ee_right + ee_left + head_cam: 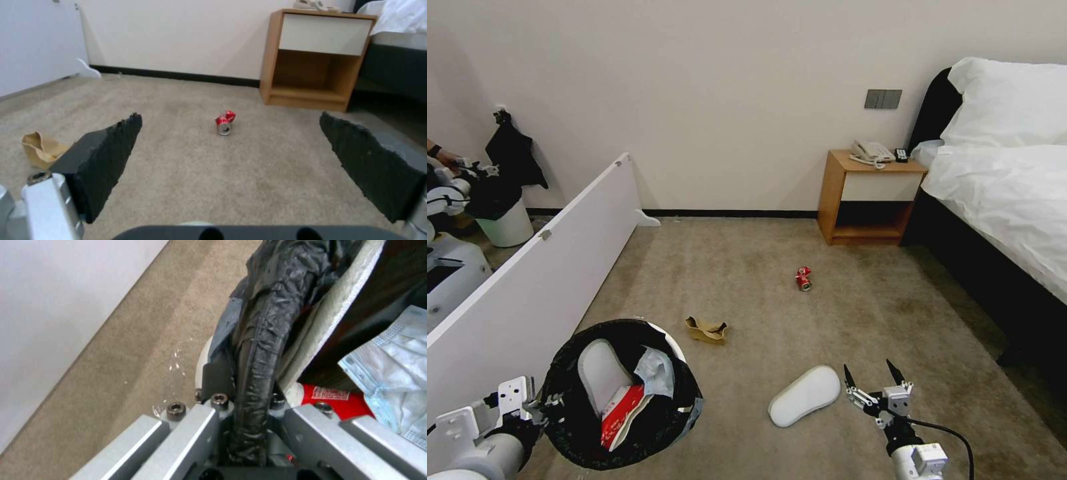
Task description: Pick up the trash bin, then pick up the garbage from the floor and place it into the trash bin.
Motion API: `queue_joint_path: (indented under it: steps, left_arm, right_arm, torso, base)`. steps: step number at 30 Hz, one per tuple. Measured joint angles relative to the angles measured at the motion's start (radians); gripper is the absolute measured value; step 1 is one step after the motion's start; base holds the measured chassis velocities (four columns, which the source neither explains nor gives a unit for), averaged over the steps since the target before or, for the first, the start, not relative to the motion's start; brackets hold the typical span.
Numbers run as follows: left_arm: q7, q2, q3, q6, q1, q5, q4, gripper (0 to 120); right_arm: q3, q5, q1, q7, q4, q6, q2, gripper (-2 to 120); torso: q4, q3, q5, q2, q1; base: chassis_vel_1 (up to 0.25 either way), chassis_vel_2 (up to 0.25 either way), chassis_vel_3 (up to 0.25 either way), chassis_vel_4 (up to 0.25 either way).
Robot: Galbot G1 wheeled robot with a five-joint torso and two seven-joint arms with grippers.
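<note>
Bedroom carpet, mid-cleanup: your left claw (537,403) pinches the rim of the small round white plastic trash bin lined with a black plastic bag (570,427), holding it off to the robot's left, low beside the long white board (540,280). That grip keeps the bin's mouth facing up and within reach of the other arm. In the left wrist view the bag-wrapped rim (260,350) runs straight between the metal fingers (191,426), so the hold looks firm.

Inside the bin you already have one white slipper (602,370) standing on end, a crushed red-and-white carton (622,413) and a pale blue face mask (657,373).

Your right claw (872,381) hangs spread wide and empty, low over the carpet, just beside the second white fabric slipper (805,395), which lies flat on the floor. Placed so, it appears ready for that slipper, the nearest piece left.

Farther off, the torn brown cardboard scrap (707,329) lies near the bin, and the crushed red drink can (804,278) lies on its side in the open floor toward the wooden nightstand (867,197). From the right wrist view the can (225,122) sits framed between the two dark ridged pads (109,153).

By this count, roughly half the litter is collected.
</note>
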Motion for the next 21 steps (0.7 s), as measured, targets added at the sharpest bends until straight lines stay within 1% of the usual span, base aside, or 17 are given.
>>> queue_joint_path:
  steps: [21]
  left_arm:
    - [0.000,0.002,0.001,0.000,-0.003,-0.002,0.000,0]
  right_arm:
    - [-0.008,0.017,0.005,-0.008,-0.004,-0.001,-0.003,100]
  torso:
    - [0.0001,0.000,0.0000,0.000,0.000]
  base:
    - [-0.064,0.071,0.068,-0.066]
